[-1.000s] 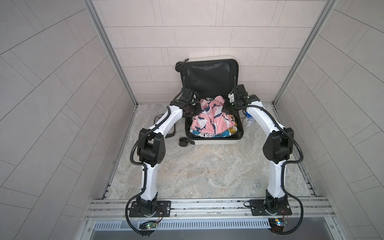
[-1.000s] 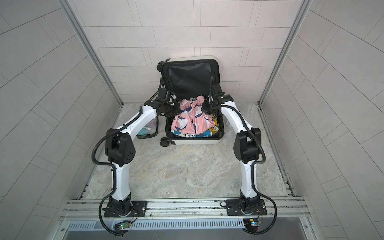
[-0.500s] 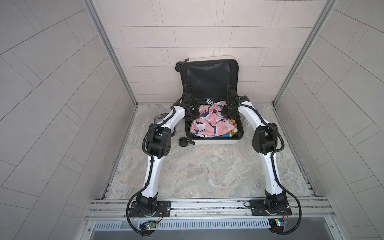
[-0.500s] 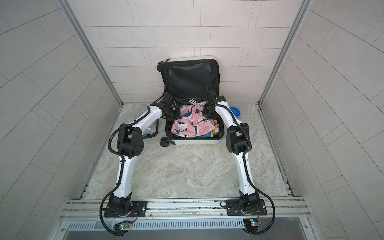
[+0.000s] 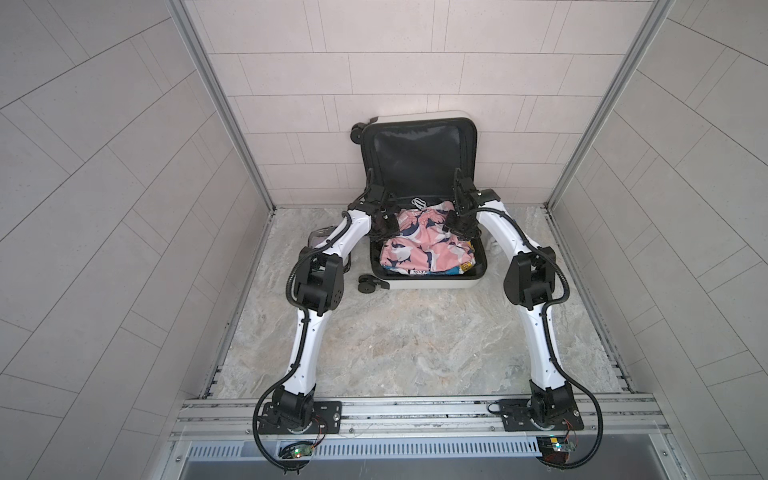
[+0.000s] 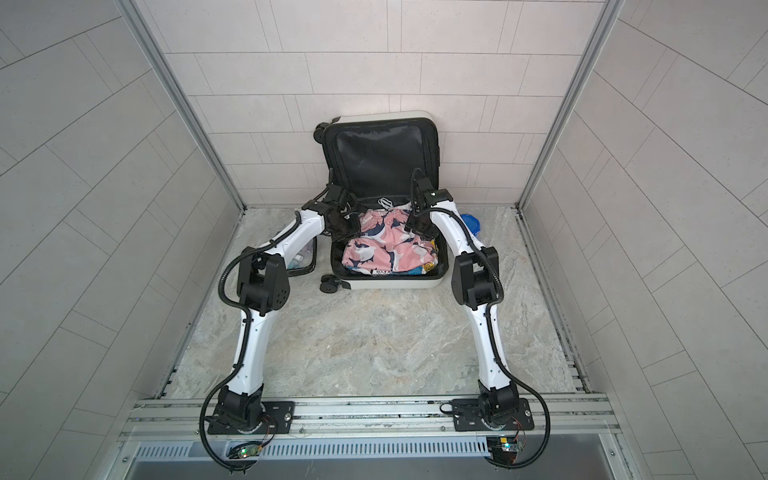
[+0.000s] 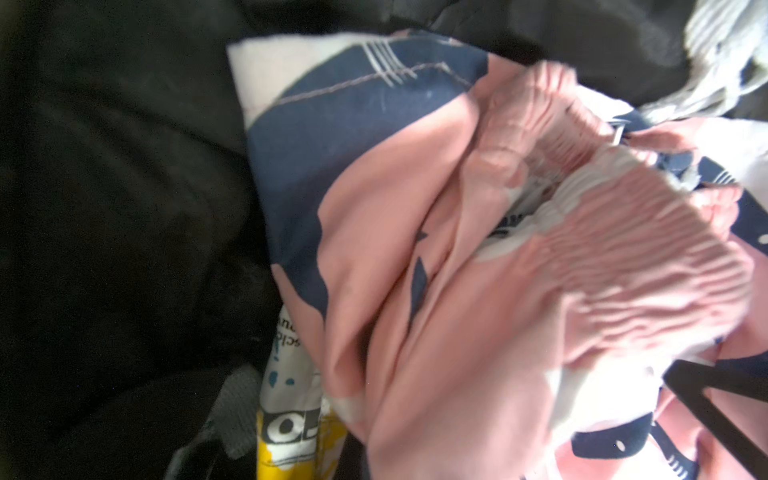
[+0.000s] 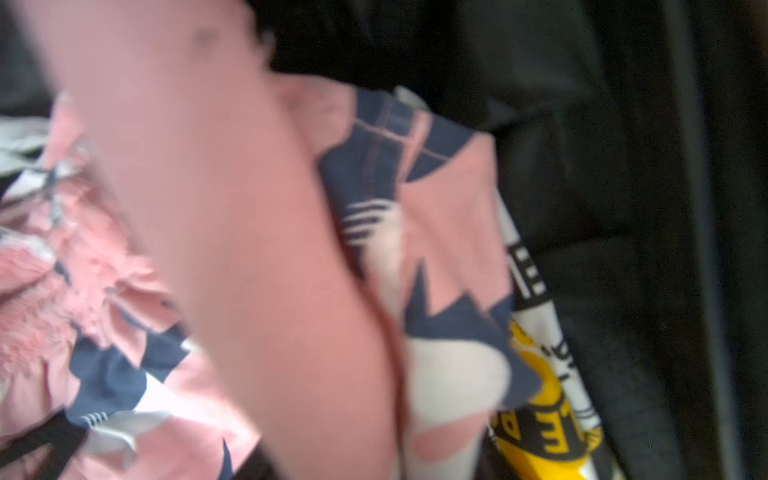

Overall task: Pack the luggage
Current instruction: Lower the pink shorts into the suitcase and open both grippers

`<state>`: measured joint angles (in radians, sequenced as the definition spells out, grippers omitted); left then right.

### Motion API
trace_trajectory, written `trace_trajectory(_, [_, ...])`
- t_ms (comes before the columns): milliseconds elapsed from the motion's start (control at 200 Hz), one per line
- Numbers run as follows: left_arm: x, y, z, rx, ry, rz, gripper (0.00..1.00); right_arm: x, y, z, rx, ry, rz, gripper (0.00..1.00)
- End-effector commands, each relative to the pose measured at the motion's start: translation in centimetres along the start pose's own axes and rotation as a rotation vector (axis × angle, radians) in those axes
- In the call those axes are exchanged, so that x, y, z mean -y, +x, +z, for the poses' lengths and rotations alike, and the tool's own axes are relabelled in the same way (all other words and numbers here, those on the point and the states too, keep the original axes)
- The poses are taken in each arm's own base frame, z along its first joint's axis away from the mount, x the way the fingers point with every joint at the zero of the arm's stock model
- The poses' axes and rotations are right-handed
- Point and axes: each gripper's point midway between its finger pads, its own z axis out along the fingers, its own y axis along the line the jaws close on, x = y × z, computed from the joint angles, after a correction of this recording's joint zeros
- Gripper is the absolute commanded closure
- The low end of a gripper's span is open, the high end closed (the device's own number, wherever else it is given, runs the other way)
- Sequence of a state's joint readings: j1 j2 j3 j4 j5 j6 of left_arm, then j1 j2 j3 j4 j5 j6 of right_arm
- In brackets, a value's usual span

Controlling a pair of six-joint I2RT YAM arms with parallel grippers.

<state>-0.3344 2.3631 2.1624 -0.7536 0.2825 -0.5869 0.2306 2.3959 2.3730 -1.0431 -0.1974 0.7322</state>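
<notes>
The luggage [image 5: 428, 286] is lying open at twelve o'clock; the left gripper [image 5: 388, 225], jaws closed, and right gripper [image 5: 454, 225], jaws I cannot tell, are flanking the pink garment [image 5: 419, 247] at ten and two o'clock, likely tucking it flat.

Overhead stereo pair, two wrist close-ups

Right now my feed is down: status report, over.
Left tool shut at pink cloth; right tool unclear. Suitcase open, cloth inside. Pouch outside suitcase.

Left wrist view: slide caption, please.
Pink, navy and white patterned garment crumpled over a yellow-and-white packet inside the black-lined luggage.
</notes>
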Motion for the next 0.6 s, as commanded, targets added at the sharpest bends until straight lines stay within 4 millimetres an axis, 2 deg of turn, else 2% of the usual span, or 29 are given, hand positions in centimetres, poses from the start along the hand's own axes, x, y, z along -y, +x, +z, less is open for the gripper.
trace_trajectory(0, [-1.1,0.0,0.0,-0.014,-0.047,-0.011,0.94,-1.4,-1.3,-3.6,0.063,-0.050,-0.020,0.35])
trace_trajectory(105, [-0.6,-0.3,-0.7,-0.001,-0.036,-0.008,0.92,-2.3,-1.9,-6.0,0.102,-0.085,-0.026,0.31])
trace_trajectory(215, [-0.5,-0.5,-1.1,0.010,-0.036,-0.010,0.92,-2.3,-2.3,-7.8,0.134,-0.088,-0.022,0.26])
trace_trajectory(440, [-0.6,-0.3,-0.9,0.000,-0.036,-0.017,0.92,-0.7,-2.5,-10.2,0.183,-0.004,-0.043,0.23])
trace_trajectory(595, [-0.4,-0.8,-1.7,0.021,-0.041,-0.015,0.73,-0.4,-2.5,-12.1,0.222,0.029,-0.073,0.24])
